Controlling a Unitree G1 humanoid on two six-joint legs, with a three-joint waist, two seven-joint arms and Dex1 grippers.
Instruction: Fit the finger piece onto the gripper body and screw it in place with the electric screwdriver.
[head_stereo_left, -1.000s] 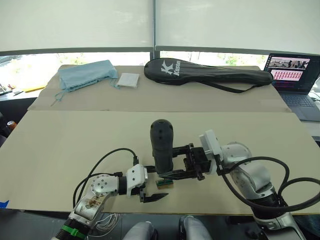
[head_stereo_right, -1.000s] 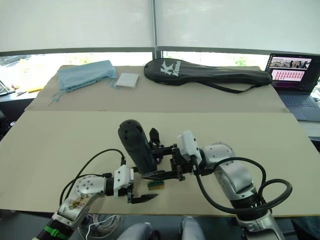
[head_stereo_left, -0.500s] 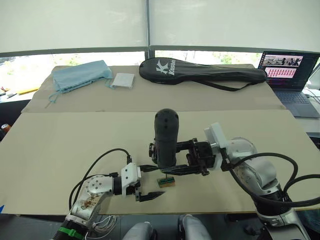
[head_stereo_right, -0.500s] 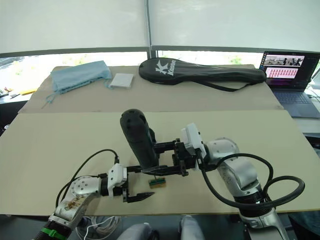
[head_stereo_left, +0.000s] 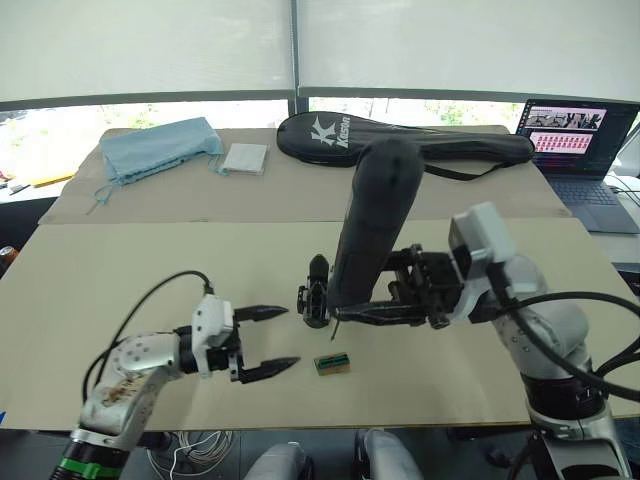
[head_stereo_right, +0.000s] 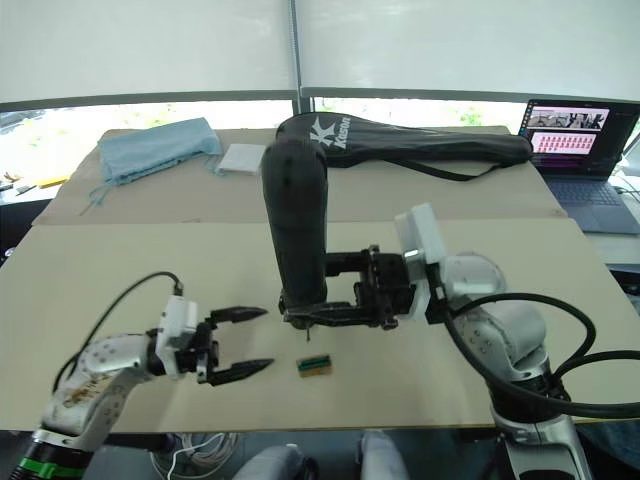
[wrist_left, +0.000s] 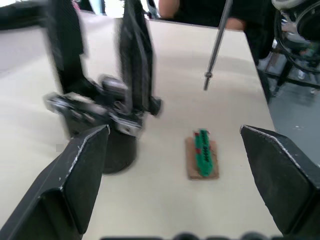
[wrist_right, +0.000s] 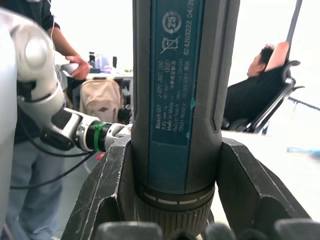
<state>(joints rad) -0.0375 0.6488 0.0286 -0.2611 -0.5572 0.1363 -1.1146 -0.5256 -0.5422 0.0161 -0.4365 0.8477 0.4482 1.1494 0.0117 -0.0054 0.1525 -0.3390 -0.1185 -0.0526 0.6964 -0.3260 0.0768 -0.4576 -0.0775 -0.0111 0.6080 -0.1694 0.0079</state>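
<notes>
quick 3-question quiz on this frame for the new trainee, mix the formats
1. True or false: the left claw is shut on the gripper body.
2. What does the right claw hold? A) green-and-brown block B) electric screwdriver C) blue cloth
3. What small item lies on the table in front of the gripper body?

Key:
1. False; it is open and apart from it.
2. B, the electric screwdriver.
3. The green-and-brown block.

A beige table (head_stereo_left: 120, 280) carries the gripper body (head_stereo_left: 316, 300), a green-and-brown block (head_stereo_left: 332, 363), a racket bag (head_stereo_left: 420, 145), blue cloth (head_stereo_left: 160, 148) and perhaps a white pad (head_stereo_left: 246, 158).
</notes>
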